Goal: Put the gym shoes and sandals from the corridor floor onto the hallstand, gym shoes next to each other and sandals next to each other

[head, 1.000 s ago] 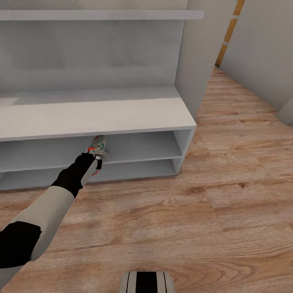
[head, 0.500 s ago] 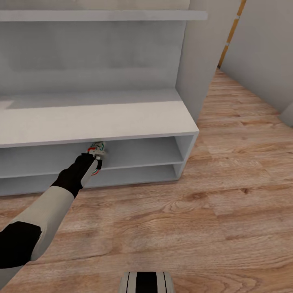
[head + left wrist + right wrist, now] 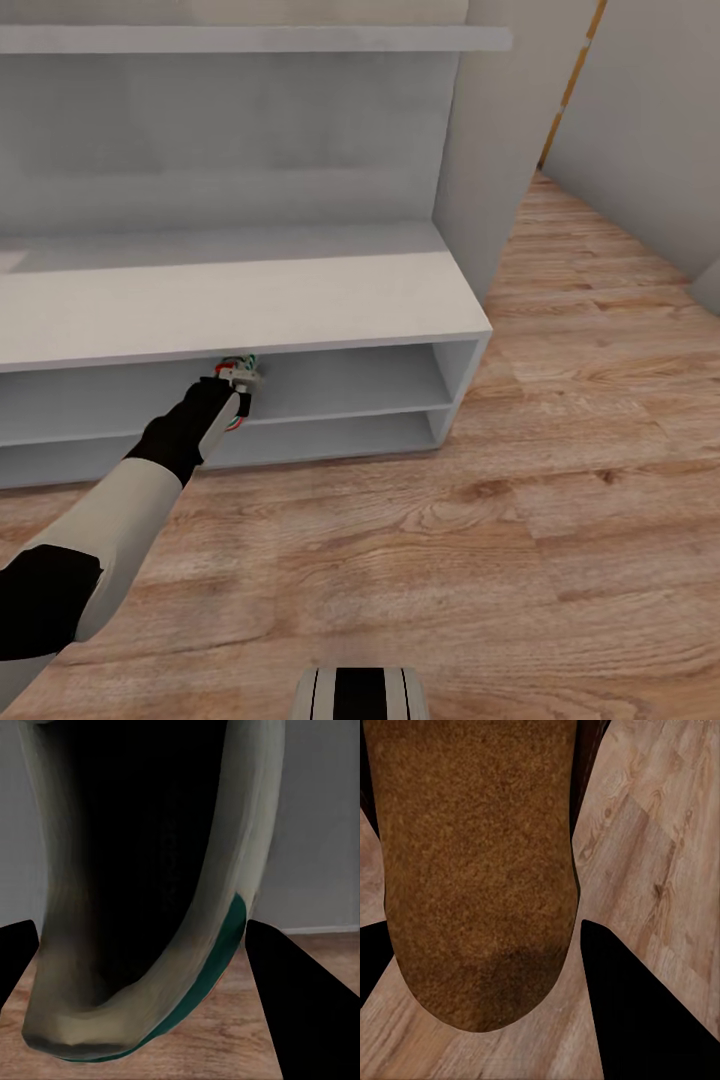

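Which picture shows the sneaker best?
The left wrist view: the sneaker looms large between the left gripper's fingers, its dark opening and green-edged sole clear. The head view shows just a small bit of it past the gripper at the rack's upper shelf. The right wrist view shows a brown sandal instead.

Your head camera is looking down, facing the hallstand [image 3: 250, 290]. Your left wrist camera is peering close into a gym shoe [image 3: 142, 907]; your right is hugging a sandal [image 3: 472, 870]. All are sharing the corridor floor [image 3: 480, 560].
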You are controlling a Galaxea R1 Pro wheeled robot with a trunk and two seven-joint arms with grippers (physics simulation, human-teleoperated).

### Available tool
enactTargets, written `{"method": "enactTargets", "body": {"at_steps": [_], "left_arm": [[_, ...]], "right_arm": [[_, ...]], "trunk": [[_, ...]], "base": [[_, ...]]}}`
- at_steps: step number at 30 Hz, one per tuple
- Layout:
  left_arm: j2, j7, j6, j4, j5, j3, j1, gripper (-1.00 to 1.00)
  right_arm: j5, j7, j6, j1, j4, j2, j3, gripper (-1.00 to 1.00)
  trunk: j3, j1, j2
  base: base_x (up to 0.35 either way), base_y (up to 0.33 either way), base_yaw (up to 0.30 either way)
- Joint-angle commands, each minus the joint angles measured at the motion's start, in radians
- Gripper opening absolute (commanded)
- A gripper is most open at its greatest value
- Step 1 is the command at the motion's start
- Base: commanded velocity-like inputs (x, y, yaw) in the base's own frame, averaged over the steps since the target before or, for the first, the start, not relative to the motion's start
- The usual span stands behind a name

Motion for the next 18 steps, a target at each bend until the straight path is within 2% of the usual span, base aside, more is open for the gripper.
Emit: {"method": "enactTargets", "body": {"at_steps": [1,12,18], "left_arm": [[0.002,0.009,0.003,-0.001,0.01,-0.006,-0.001,-1.0],[0.001,0.009,0.003,-0.001,0.011,-0.005,0.011,-1.0],[0.002,0.009,0.003,-0.001,0.01,-0.005,0.012,-1.0]], "right_arm": [[-0.005,-0.004,0.004,-0.001,-0.001,0.0,-0.001,-1.0],[-0.005,-0.004,0.004,0.0,-0.001,0.0,-0.001,-1.0],[-0.005,-0.003,0.004,0.0,-0.001,0.0,-0.001,-1.0]], "trunk": [[-0.001,0.0,0.0],[-0.001,0.0,0.0],[-0.001,0.0,0.0]], "base": [[0.052,0.0,0.0],[0.011,0.0,0.0],[0.168,0.0,0.0]]}}
